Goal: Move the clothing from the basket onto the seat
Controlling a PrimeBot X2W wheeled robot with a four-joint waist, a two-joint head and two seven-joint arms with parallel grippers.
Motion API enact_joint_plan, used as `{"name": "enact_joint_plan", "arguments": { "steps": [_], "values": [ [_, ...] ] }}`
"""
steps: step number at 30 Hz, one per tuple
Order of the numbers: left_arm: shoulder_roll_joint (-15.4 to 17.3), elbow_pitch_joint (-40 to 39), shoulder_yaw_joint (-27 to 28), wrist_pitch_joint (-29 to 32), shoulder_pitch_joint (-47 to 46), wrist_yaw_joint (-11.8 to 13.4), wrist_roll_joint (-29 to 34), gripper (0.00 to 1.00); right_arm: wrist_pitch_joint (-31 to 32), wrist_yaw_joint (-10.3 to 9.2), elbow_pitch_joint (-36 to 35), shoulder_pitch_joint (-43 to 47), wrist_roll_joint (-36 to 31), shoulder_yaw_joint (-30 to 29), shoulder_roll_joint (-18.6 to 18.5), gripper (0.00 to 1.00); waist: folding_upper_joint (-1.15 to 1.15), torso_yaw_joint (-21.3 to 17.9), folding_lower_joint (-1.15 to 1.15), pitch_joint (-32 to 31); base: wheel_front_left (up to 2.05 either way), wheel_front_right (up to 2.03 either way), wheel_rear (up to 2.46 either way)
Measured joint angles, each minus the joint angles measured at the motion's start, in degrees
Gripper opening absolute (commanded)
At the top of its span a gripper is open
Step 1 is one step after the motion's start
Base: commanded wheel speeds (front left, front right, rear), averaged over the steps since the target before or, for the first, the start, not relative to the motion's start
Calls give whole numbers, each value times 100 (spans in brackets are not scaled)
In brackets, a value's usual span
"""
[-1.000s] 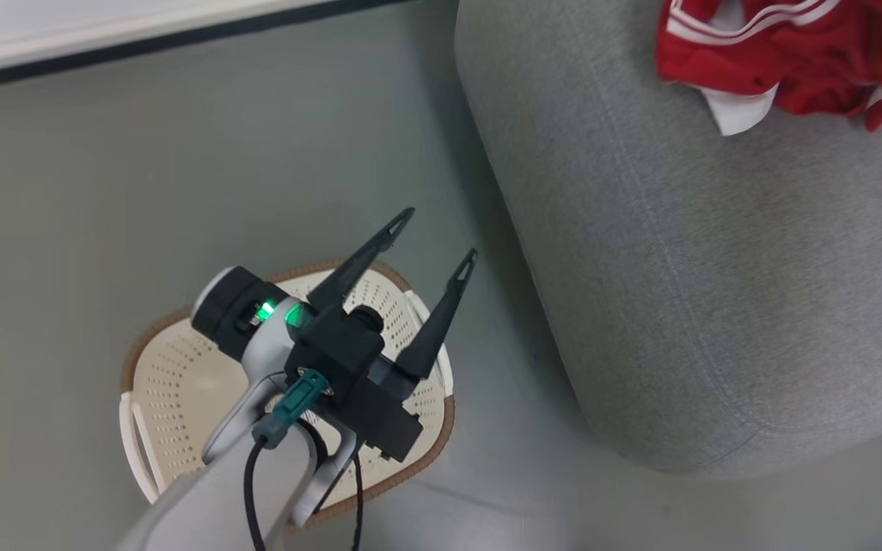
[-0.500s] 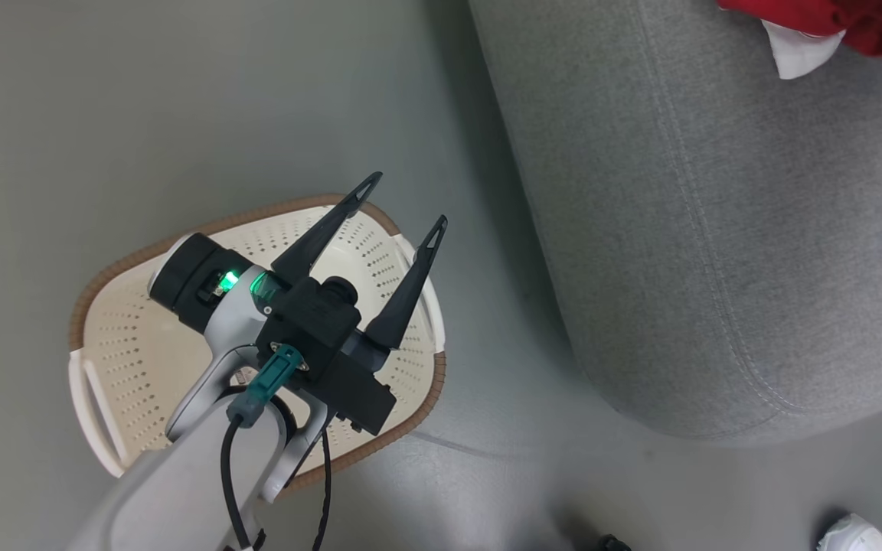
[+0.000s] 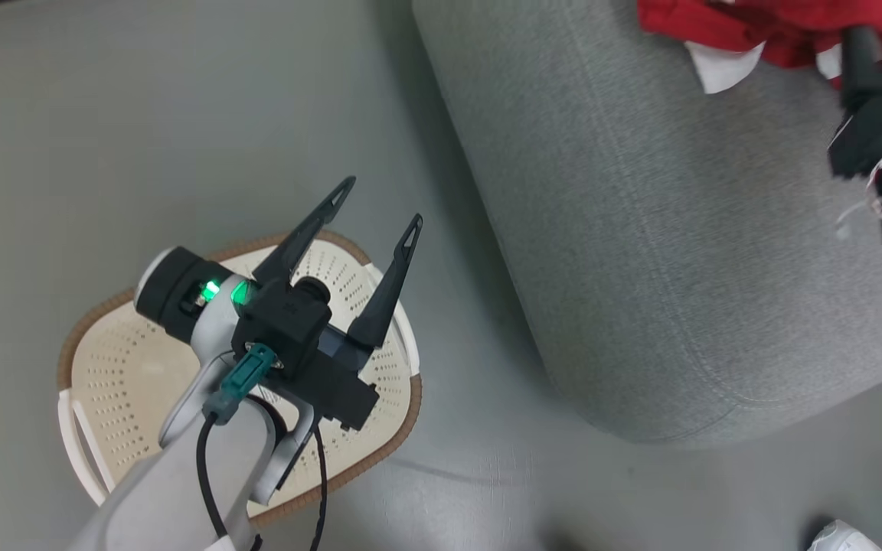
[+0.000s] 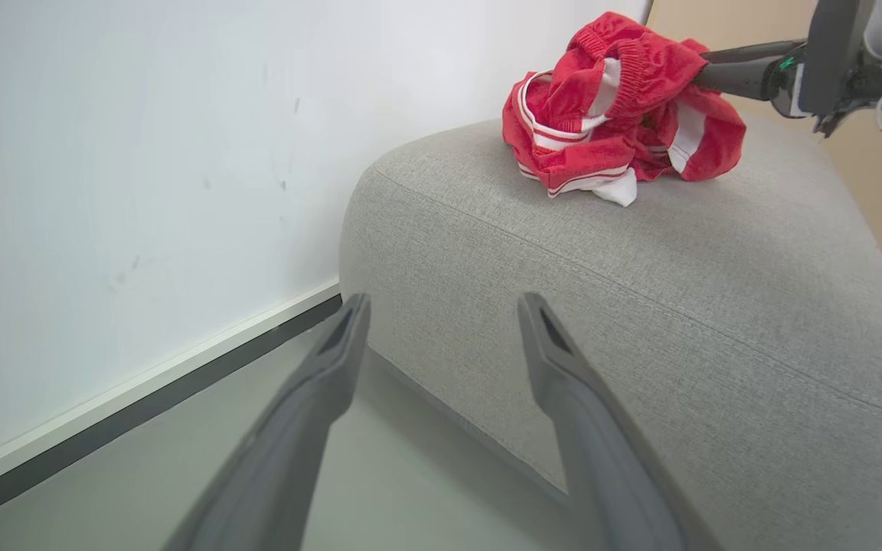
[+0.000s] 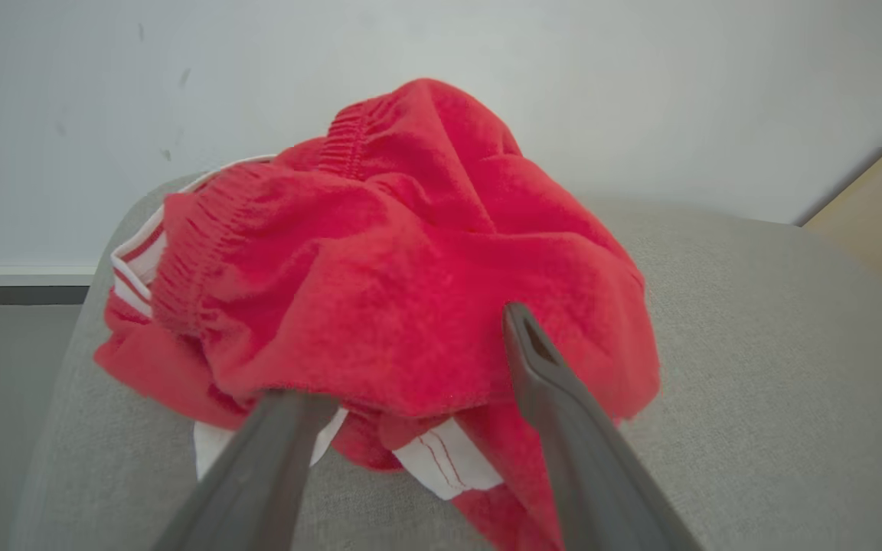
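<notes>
Quick status from my remote station. The crumpled red clothing with white trim is sitting in a heap on top of the big grey woven-fabric seat, the one with rounded edges up against the white wall. On the right wrist cam I'm staring straight at the pile: a bunched elastic waistband up top and bits of striped white trim poking out underneath.

My right end effector is right up against it, with its two long dark fingers spread wide and not clenched on anything. One fingertip lies in front of the cloth, and the other is tucked under the lower fold. The heap itself rests on the cushion.

The left end effector is well apart from all that. It hangs over the cream-white perforated plastic basket with the brown rim strip, which stands on the grey floor near the seat's rounded edge. Those fingers are spread wide too, with nothing between them, and on the left wrist cam they point toward the seat. There's a green light glowing on that wrist.
</notes>
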Motion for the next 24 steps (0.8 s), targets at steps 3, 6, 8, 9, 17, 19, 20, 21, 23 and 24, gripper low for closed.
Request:
{"name": "enact_joint_plan", "arguments": {
  "steps": [3,6,8,9,17,19,20,21,23,24],
  "values": [
    [-62,104,2,-84,68,0,-85,100,0,20,31,249,-24,53,59,100,0,-48,0,-180,0,0,0],
    [-142,222,33,-162,154,46,-141,100,-3,33,29,456,-34,71,78,100,0,-90,0,-383,0,0,0],
    [-188,289,51,-225,183,46,-171,100,-15,33,0,589,-46,75,76,100,0,-112,0,-528,0,0,0],
    [-214,318,70,-265,200,47,-202,100,-16,33,-57,661,-79,76,74,100,0,-121,0,-601,0,0,0],
    [-391,686,133,-455,458,100,-413,100,-18,12,-527,1269,-89,-14,-42,100,-2,-105,-1,-1217,0,0,0],
    [-417,790,168,-498,541,127,-435,100,-18,12,-659,1435,-112,-16,-58,100,-2,-69,-1,-1371,0,0,0],
    [-426,826,201,-515,593,149,-464,100,-18,12,-713,1499,-151,-8,-58,100,-1,-46,-1,-1447,0,0,0],
    [-428,871,222,-552,647,152,-477,100,-18,13,-783,1563,-179,-4,-58,100,-2,-20,-1,-1525,0,0,0],
    [-436,954,279,-583,769,197,-515,100,-18,13,-911,1680,-182,1,-57,100,-2,40,-1,-1674,0,0,0],
    [-439,992,311,-608,833,198,-528,100,-18,14,-959,1739,-183,-1,-58,100,-2,75,-1,-1751,0,0,0]
  ]
}}
